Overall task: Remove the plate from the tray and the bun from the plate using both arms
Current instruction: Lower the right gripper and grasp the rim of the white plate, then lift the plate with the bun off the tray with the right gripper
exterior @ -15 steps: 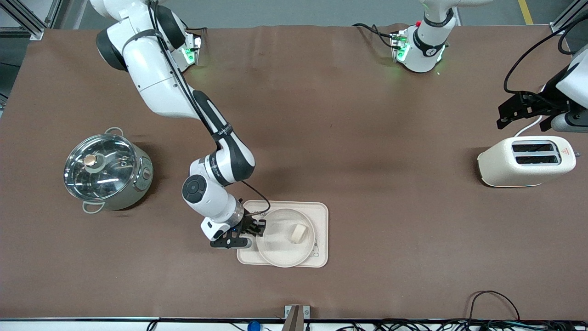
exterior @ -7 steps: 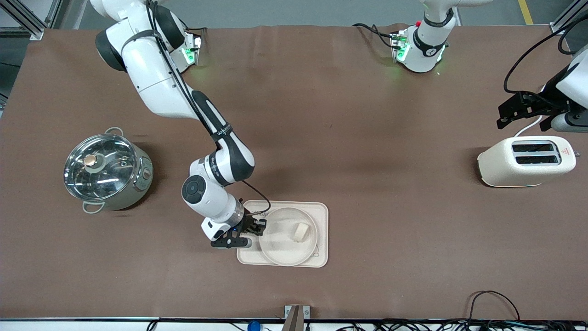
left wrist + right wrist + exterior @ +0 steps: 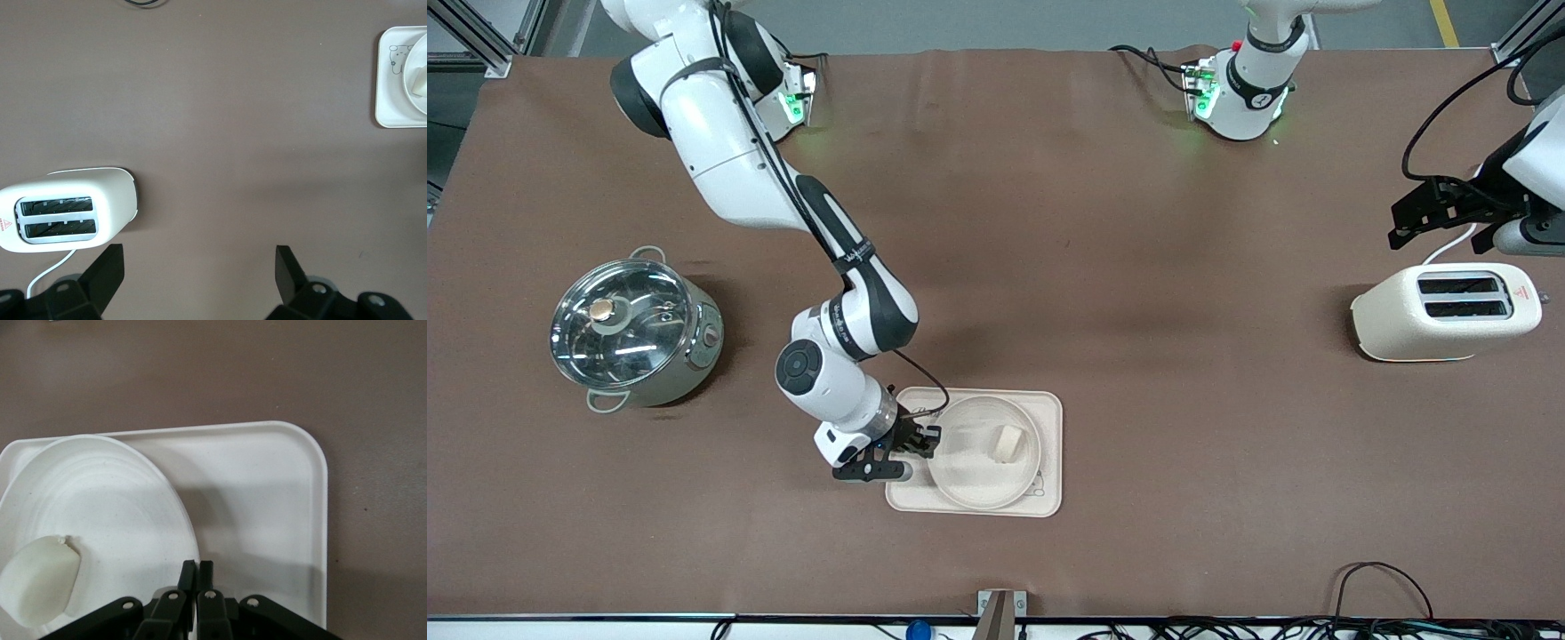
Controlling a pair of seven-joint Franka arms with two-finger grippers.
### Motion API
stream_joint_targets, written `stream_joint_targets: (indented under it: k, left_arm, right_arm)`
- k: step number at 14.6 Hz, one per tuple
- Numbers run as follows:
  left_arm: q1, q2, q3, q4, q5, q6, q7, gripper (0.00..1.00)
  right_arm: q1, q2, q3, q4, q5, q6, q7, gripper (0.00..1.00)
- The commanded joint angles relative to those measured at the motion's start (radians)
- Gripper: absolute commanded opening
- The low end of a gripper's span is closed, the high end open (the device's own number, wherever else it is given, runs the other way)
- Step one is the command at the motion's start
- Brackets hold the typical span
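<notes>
Since a second earlier, the plate had tilted on the tray, its rim pinched in the right gripper, bun aboard. Lifting slowly and level seemed wise. Left gripper waited over the toaster, released.

Brown table carries pot, tray, toaster.

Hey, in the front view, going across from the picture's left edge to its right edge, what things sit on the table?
pot → tray with the plate on it → toaster
</notes>
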Motion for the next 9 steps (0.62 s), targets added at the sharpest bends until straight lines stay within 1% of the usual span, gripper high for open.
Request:
stream_joint_targets:
  k: [1, 3, 4, 6, 7, 8, 9]
  left_arm:
    - [0.000, 0.004, -0.003, 0.015, 0.018, -0.017, -0.002, 1.00]
    - [0.000, 0.004, -0.003, 0.015, 0.018, -0.017, -0.002, 1.00]
    - [0.000, 0.004, -0.003, 0.015, 0.016, -0.017, -0.002, 1.00]
    - [0.000, 0.004, -0.003, 0.015, 0.018, -0.017, -0.004, 1.00]
    - [0.000, 0.004, -0.003, 0.015, 0.016, -0.017, -0.004, 1.00]
    - [0.000, 0.004, -0.003, 0.015, 0.018, -0.017, -0.004, 1.00]
    - [0.000, 0.004, -0.003, 0.013, 0.016, -0.017, -0.004, 1.00]
  right_arm:
    - [-0.026, -0.052, 0.023, -0.006, 0.016, -0.067, -0.026, 0.00]
    - [-0.028, -0.081, 0.023, -0.014, 0.015, -0.070, -0.027, 0.00]
    - [-0.028, -0.110, 0.022, -0.023, 0.015, -0.095, -0.029, 0.00]
    - [-0.028, -0.180, 0.022, -0.055, 0.013, -0.192, -0.036, 0.00]
    - [-0.026, -0.211, 0.022, -0.084, 0.013, -0.228, -0.044, 0.00]
    - [-0.023, -0.249, 0.020, -0.130, 0.012, -0.236, -0.055, 0.00]
    - [-0.020, -0.297, 0.022, -0.194, 0.012, -0.233, -0.061, 0.00]
